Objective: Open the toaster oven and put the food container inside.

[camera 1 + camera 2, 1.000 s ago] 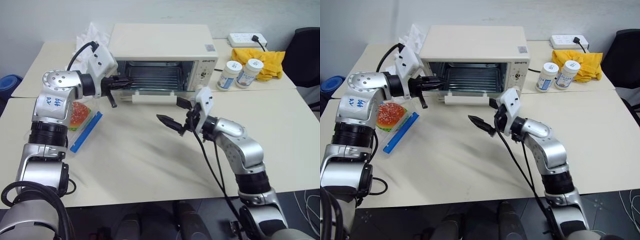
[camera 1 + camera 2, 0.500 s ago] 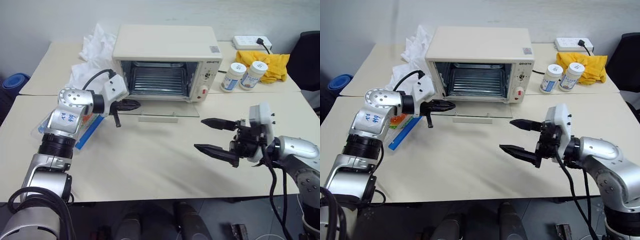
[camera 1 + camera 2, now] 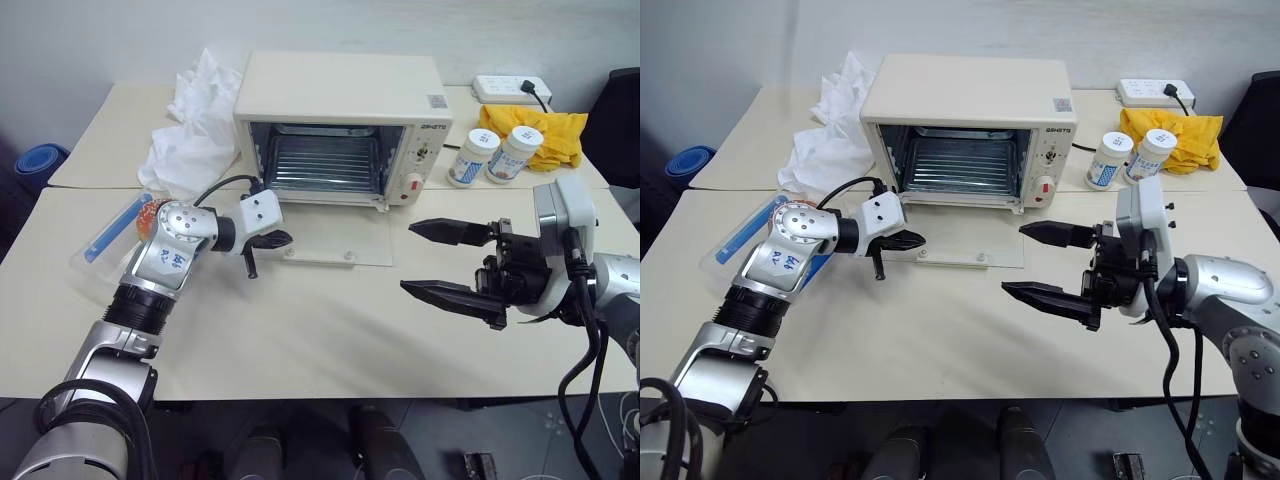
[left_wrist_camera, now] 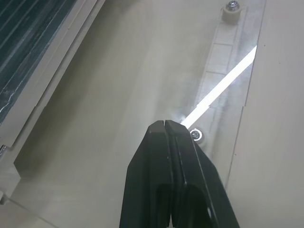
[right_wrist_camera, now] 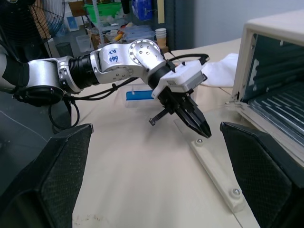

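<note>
- Left claw (image 3: 912,240) pressed together, nothing held, tip on or just above the front edge of the dropped glass door (image 3: 340,238), near the handle (image 5: 216,183); contact can't be confirmed.
- Right claw (image 3: 440,262) spread wide, empty, hovering over bare tabletop (image 3: 300,330), well to the right of the door and pointing toward the left claw.
- Toaster oven (image 3: 340,110) sits just behind the left claw; door lies flat on the tabletop, wire rack (image 3: 322,162) exposed and bare. Judged: opening step done.
- Food container (image 3: 745,232) sits out at the left arm's outer side, partly hidden by that arm, well apart from both claws; blue clip strip and a bit of the toy burger (image 3: 147,213) visible. Not gripped.
- Left to do, by my read: grasp container, carry it to the opening, set it on the rack. So roughly the first half is done.
- Writing: dark brand lettering above the knobs on the oven's control panel (image 3: 424,160), too small to read; small sticker on the oven top, unreadable. Blue handwritten marks on the left arm's silver housing, look like digits, not legible. Two white jars (image 3: 495,155) carry blue labels, text unreadable.
</note>
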Robot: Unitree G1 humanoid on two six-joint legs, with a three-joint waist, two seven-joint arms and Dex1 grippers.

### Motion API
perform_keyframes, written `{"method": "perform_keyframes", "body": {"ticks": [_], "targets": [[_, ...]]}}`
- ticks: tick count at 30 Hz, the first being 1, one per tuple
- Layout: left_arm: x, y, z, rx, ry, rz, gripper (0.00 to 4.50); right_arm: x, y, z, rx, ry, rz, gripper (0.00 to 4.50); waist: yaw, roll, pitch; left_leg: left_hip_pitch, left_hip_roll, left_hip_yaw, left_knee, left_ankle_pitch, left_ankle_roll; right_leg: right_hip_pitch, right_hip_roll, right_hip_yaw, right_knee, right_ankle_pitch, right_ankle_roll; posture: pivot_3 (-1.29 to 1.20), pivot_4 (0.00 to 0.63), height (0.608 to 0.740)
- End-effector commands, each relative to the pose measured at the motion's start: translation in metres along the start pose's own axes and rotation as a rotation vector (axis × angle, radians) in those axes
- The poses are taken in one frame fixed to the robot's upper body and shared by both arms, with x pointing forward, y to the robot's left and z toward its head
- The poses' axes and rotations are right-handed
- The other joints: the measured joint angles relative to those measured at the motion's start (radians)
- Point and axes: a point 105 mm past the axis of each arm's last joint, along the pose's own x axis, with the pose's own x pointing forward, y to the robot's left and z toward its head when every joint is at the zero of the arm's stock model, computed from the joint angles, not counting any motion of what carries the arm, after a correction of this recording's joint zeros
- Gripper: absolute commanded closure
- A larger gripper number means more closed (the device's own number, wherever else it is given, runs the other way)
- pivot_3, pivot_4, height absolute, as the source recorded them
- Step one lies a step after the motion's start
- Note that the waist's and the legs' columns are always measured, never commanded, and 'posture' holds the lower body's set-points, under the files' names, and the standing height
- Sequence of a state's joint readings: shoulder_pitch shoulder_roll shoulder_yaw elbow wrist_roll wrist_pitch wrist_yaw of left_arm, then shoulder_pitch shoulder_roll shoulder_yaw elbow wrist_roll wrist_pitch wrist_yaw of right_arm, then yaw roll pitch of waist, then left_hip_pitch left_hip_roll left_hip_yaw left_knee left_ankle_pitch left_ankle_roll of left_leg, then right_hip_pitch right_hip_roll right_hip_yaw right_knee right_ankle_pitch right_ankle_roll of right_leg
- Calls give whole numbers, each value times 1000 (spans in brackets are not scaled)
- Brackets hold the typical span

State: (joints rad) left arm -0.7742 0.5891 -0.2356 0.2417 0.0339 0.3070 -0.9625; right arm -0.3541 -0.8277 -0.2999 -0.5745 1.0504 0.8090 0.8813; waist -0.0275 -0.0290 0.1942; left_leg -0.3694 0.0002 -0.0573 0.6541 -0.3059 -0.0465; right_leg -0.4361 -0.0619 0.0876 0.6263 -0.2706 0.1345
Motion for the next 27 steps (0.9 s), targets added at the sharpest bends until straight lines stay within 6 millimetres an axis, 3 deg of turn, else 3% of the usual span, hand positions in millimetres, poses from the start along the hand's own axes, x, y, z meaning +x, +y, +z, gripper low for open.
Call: {"method": "perform_keyframes", "body": {"ticks": [1,3,5,8,12,16,22,24,27], "targets": [[-18,-3,7,-82,-35,34,4078,5,0,2,-8,1,33,0,-3,0,0,0,0,0,0,0,0,0,0,0,0,0,0,0,150,740],[-48,-6,18,-162,-96,76,3834,10,-2,-1,-3,10,58,0,0,0,0,-1,0,0,0,0,0,-1,0,0,0,0,0,0,150,740],[-85,-13,25,-243,-136,125,3362,14,-4,-4,1,23,88,0,-8,-1,0,-1,0,-1,0,0,0,-1,0,0,0,0,0,0,150,740],[-123,-31,30,-338,-144,191,2550,18,-10,-7,-1,37,121,0,-19,-1,1,-4,3,1,-1,-1,1,-5,0,-1,1,0,-1,0,150,740],[-162,-62,20,-464,-80,289,1344,26,-18,-9,-9,42,182,0,-18,-1,1,-3,2,1,-2,-1,0,-5,0,0,0,-1,-1,0,150,740],[-197,-76,2,-629,-39,456,161,35,-25,-11,-10,38,233,0,-14,-1,1,-1,2,-1,0,-1,0,-2,1,-2,0,-1,-2,0,150,740],[-247,-87,-55,-906,32,855,33,46,-29,-12,-34,41,306,0,-13,-1,1,0,2,-1,-1,-1,0,-1,0,-2,-2,-1,-2,0,150,740],[-251,-87,-62,-952,3,922,33,48,-29,-11,-34,39,321,0,-10,-1,1,0,2,-2,-1,-1,-1,-1,0,-3,-2,-1,-2,0,150,740],[-237,-69,-71,-1080,-192,1063,33,51,-30,-11,-30,39,332,0,2,-1,0,1,2,-3,0,-2,-3,2,-1,-5,-3,-1,-2,0,150,740]]}}
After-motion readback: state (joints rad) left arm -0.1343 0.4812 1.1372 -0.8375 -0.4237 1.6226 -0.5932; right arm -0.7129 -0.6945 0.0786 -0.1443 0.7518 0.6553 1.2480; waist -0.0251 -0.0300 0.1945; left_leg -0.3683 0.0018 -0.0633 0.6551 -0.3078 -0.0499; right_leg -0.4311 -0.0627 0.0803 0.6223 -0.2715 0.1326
